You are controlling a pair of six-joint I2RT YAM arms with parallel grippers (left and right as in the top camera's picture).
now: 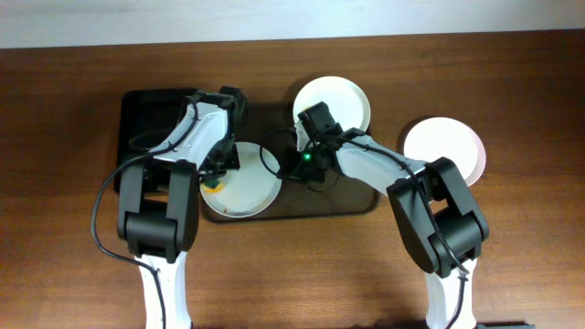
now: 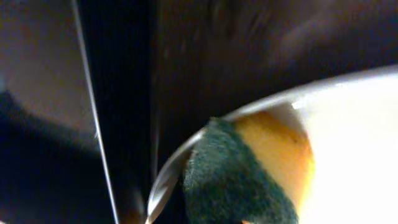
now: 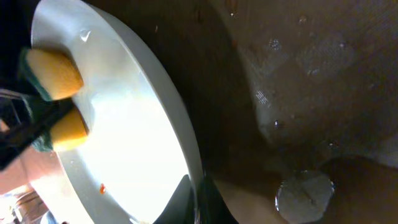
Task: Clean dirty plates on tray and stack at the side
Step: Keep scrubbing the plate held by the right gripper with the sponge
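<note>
Two robot arms work over a brown tray. The left gripper is clamped on a green-and-yellow sponge, which presses on the left rim of a white plate lying on the tray. The right gripper pinches the plate's opposite rim, apparently steadying it. A small orange speck shows on the plate. Scrubbing well probably means sweeping the sponge across to that speck while the right grip holds firm.
</note>
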